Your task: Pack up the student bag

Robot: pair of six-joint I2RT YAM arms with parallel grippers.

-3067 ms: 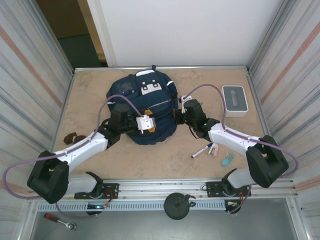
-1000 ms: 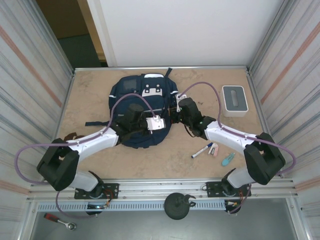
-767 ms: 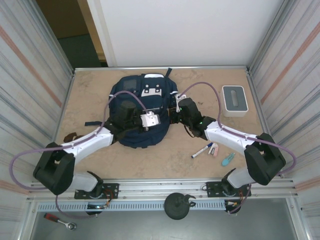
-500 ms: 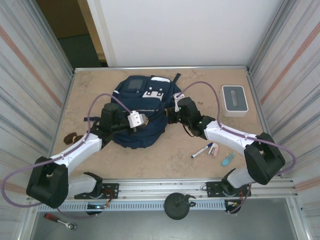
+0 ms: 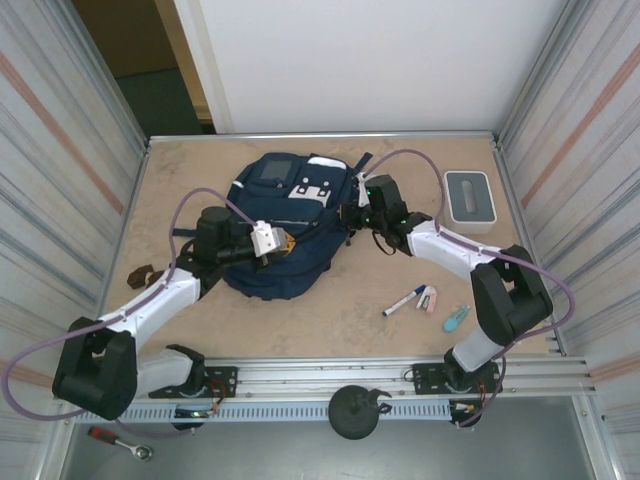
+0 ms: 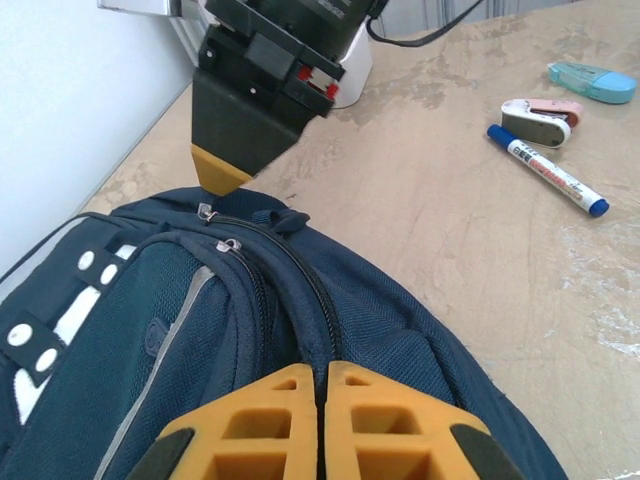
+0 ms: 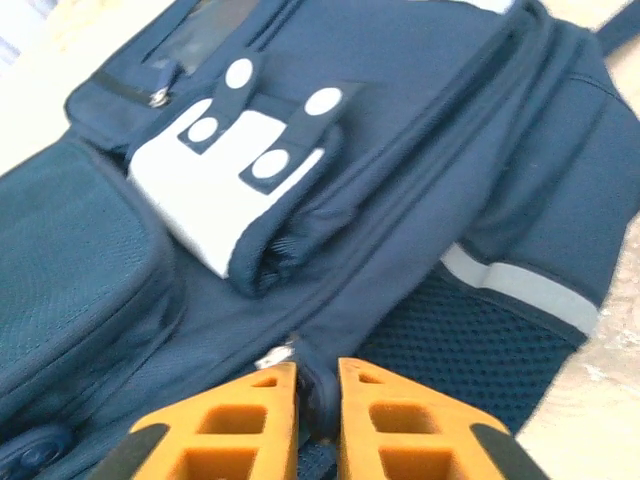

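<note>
The left gripper [image 6: 320,385] has its jaws clamped shut on a zip seam of the one student bag [image 5: 285,225], which lies mid-counter [image 5: 170,170]. The right gripper [image 7: 318,375] jaws stand slightly parted astride another zip. The left wrist view adds one blue marker [image 6: 545,170]. From overhead, one white-grey box [image 5: 468,200] sits far right. The counter is beige and speckled, with ribbed metal side walls [image 5: 60,150].

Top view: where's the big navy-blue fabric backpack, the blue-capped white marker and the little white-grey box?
Navy-blue fabric backpack [image 5: 285,275]: top view, lower front fabric.
Blue-capped white marker [image 5: 405,301]: top view, barrel.
White-grey box [image 5: 468,195]: top view, grey top.
</note>
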